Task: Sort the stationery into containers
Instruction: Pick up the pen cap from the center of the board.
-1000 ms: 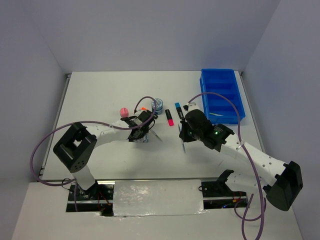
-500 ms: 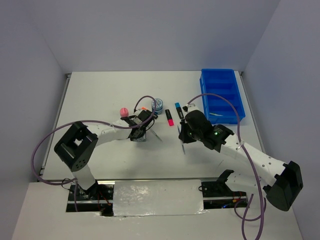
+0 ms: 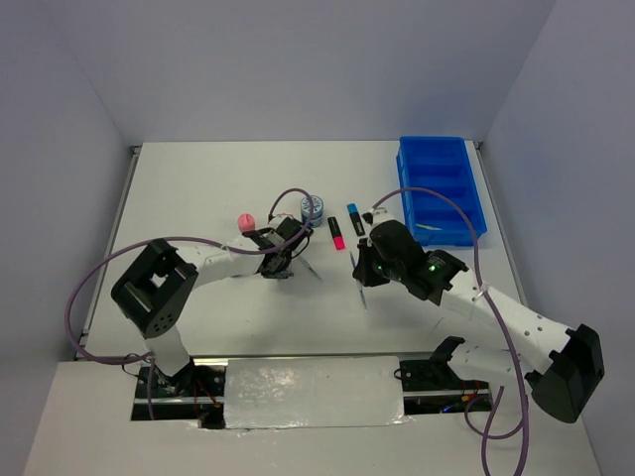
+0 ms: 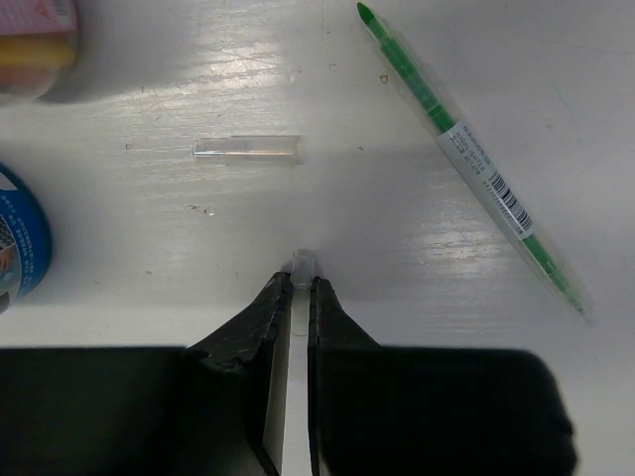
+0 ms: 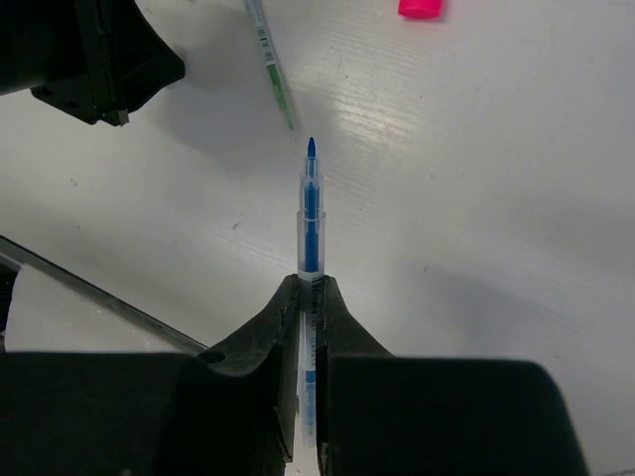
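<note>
My left gripper (image 4: 301, 283) is shut on a small clear pen cap (image 4: 303, 262), low over the table; in the top view it (image 3: 277, 262) sits mid-table. A second clear cap (image 4: 248, 149) lies on the table ahead of it. A green pen (image 4: 476, 164) lies to its right. My right gripper (image 5: 312, 283) is shut on an uncapped blue pen (image 5: 312, 213), tip pointing forward above the table; in the top view it (image 3: 362, 276) is right of centre. The blue tray (image 3: 442, 188) stands at the far right.
A pink bottle (image 3: 244, 220), a blue-white tub (image 3: 313, 208), a pink highlighter (image 3: 338, 236) and a blue highlighter (image 3: 353, 218) lie between the arms. The tub's edge (image 4: 20, 238) and the bottle (image 4: 40, 40) show left of the left gripper.
The right gripper has drifted slightly toward the near edge with the blue pen. The left gripper has barely shifted and has just closed on the cap.
</note>
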You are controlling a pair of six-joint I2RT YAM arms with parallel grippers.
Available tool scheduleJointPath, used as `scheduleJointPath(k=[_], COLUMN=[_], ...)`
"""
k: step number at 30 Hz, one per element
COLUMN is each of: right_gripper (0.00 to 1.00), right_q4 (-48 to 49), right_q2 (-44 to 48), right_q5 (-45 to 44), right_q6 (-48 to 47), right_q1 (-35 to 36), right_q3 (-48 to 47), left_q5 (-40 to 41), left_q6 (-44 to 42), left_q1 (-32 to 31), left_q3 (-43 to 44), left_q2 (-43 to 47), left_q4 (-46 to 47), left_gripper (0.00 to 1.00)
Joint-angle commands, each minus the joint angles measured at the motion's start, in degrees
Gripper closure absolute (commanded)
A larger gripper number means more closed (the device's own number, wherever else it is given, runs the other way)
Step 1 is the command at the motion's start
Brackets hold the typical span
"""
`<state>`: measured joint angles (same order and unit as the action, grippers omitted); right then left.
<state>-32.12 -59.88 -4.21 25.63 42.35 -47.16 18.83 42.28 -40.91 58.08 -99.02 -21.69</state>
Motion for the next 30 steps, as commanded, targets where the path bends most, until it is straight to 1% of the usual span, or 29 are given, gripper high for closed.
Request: scheduleJointPath(k=[1,4,7,8,10,11,13,14,15,16,17,18,19,20,21,22,23,25,28,30], right_gripper=[1.00,1.00,1.00,1.00,1.00,1.00,1.00,1.00,1.00,1.00,1.00,1.00,1.00,1.00,1.00,1.00,1.00,1.00,1.00,1.00], right_q4=[3.0,4.8,10.4,11.5,14.8,16.0,17.8,20.9,22.9,28.0,30.9,32.7,37.7,39.3,40.6,42.6,42.8,43.7,45.9,45.1], right_q2=[2.6,4.1,6.0,6.3,6.6,6.8,7.1,7.1,7.3,7.8,7.9,8.0,7.8,7.6,7.2,6.9,6.6,6.4,6.1,5.4], right_q5=[1.6,3.8,9.0,9.8,11.8,12.1,7.7,6.9,6.3,5.0,4.3,2.2,-1.0,-3.0,-5.0,-7.0,-11.7,-16.1,-16.0,-17.1], right_q6=[-1.0,-1.2,-1.5,-1.5,-0.7,-0.3,2.1,2.8,4.4,5.4,6.4,7.3,8.4,8.7,8.7,8.6,8.7,9.3,8.3,7.7], right_q1=[0.4,0.4,0.3,0.4,0.5,0.7,3.2,4.4,7.4,9.1,11.2,13.3,17.5,19.5,23.3,24.8,26.2,29.0,30.2,30.8], right_q3=[0.7,1.6,3.7,4.3,6.1,6.7,8.4,8.9,10.3,11.2,12.0,13.1,13.4,13.6,13.3,13.2,12.9,12.2,11.9,10.5], left_q5=[1.8,1.7,-1.0,-2.9,-4.6,-5.4,-6.8,-7.2,-7.9,-8.9,-9.9,-10.8,-12.7,-13.5,-14.6,-17.2,-17.9,-19.9,-21.0,-21.4], left_q6=[1.0,1.7,2.1,2.2,3.0,3.5,5.3,6.0,6.7,7.0,7.3,7.7,8.6,9.0,9.6,9.6,9.7,10.5,11.5,11.9], left_q1=[-0.9,-1.2,-1.3,-1.3,-1.3,-1.3,-1.4,-1.3,-1.3,-1.4,-1.4,-1.4,-1.5,-1.5,-1.5,-1.5,-1.5,-1.6,-1.6,-1.5], left_q3=[-0.3,-1.1,-3.6,-4.7,-6.2,-8.0,-9.7,-11.7,-12.5,-13.8,-16.3,-17.6,-19.0,-21.1,-22.0,-23.0,-23.2,-24.2,-25.5,-25.7], left_q2=[-1.8,1.2,9.2,14.2,19.5,24.8,29.8,34.4,36.3,38.5,42.4,44.2,45.9,48.9,50.1,51.3,52.9,55.2,57.6,59.4], left_q4=[-2.5,-2.2,1.6,2.9,7.5,9.2,12.4,15.5,17.5,20.0,26.1,29.0,31.9,34.5,39.0,41.1,42.5,45.3,47.3,47.1], left_gripper=[1.00,1.00,1.00,1.00,1.00,1.00,1.00,1.00,1.00,1.00,1.00,1.00,1.00,1.00,1.00,1.00,1.00,1.00,1.00,1.00])
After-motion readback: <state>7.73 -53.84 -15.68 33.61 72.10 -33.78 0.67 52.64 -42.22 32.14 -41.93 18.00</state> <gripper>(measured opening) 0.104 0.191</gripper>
